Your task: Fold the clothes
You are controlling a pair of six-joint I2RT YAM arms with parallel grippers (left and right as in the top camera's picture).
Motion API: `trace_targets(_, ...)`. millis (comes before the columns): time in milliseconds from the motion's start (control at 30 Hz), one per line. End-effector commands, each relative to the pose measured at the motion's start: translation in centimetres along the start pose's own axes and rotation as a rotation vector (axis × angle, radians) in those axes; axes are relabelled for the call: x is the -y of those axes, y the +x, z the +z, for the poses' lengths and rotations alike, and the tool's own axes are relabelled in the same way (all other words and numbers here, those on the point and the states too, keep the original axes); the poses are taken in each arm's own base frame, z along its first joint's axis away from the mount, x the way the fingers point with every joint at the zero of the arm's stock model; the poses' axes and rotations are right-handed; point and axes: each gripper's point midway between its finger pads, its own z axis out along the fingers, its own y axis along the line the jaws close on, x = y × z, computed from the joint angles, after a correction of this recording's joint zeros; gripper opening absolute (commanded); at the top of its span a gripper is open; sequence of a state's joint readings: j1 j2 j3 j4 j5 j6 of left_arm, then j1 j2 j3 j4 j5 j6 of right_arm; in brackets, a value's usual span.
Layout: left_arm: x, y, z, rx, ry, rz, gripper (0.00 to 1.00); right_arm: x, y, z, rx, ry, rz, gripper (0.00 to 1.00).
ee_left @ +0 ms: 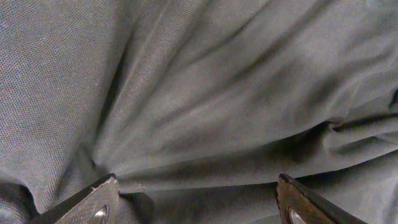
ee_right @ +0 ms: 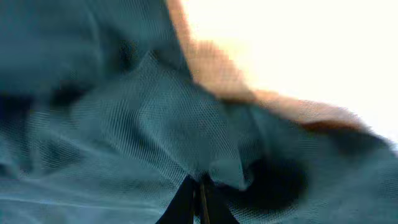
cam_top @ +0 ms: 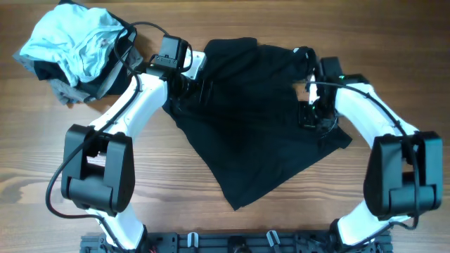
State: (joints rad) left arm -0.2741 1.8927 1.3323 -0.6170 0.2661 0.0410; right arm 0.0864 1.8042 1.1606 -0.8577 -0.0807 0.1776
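From overhead, the black shirt (cam_top: pixel 256 119) lies rumpled and skewed on the bench (cam_top: pixel 394 42), stretched between my two grippers. The left gripper (cam_top: pixel 190 86) sits on one edge of the shirt and the right gripper (cam_top: pixel 310 112) on the opposite edge. Outward and beyond the left gripper, a light-blue garment (cam_top: pixel 74 39) is heaped on a grey garment (cam_top: pixel 63 91), close to that arm. I would keep any leftward swing short. Outward of the right gripper there is only open wood, so that is the side to draw the cloth toward.

In the left wrist view, the left gripper (ee_left: pixel 199 205) is spread wide, with shirt fabric (ee_left: pixel 205 93) filling the gap. Creases fan out from beside one finger (ee_left: pixel 93 202), but nothing is clamped.

The right wrist view is blurred. The right gripper (ee_right: pixel 199 200) has its tips pressed together on a raised ridge of the shirt (ee_right: pixel 155 124), with the bright bench (ee_right: pixel 217 74) beyond.

I judge the step to be spreading the shirt flat before any fold. To do it well, I should close the left gripper on the hem first. Then I should pull the two edges apart low and level, so the cloth tensions and does not drag.
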Motion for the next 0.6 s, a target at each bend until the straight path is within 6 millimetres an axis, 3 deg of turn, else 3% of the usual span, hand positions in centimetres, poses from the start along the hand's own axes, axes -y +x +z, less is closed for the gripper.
trace_targets(0,-0.3,0.3,0.5,-0.012,-0.006,0.007,0.80,3.5,-5.8,-7.4,0.267,0.085,0.120,0.04)
trace_targets(67,-0.3,0.3,0.5,-0.011,-0.006,0.007,0.81,6.8,-7.4,-9.5,0.344,0.162,0.205,0.04)
trace_targets(233,-0.3,-0.3,0.5,0.011,-0.006,0.013,0.87,14.0,-9.5,-11.0,0.465,0.252,0.365,0.04)
trace_targets(300,-0.3,-0.7,0.5,0.028,-0.005,0.017,0.91,18.5,-10.0,-11.9,0.528,0.275,0.468,0.05)
trace_targets(333,-0.3,-0.8,0.5,0.031,-0.005,0.018,0.92,20.0,-9.9,-12.2,0.541,0.284,0.500,0.20)
trace_targets(400,-0.3,-0.9,0.5,0.035,-0.005,0.019,0.93,21.9,-9.6,-12.6,0.560,0.271,0.546,0.76)
trace_targets(500,-0.3,-1.1,0.5,0.045,-0.005,0.022,0.95,21.7,-8.8,-12.3,0.534,0.122,0.538,0.94)
trace_targets(567,-0.2,-1.6,0.5,0.065,-0.004,0.028,0.96,20.3,-8.2,-12.2,0.501,0.005,0.531,0.95)
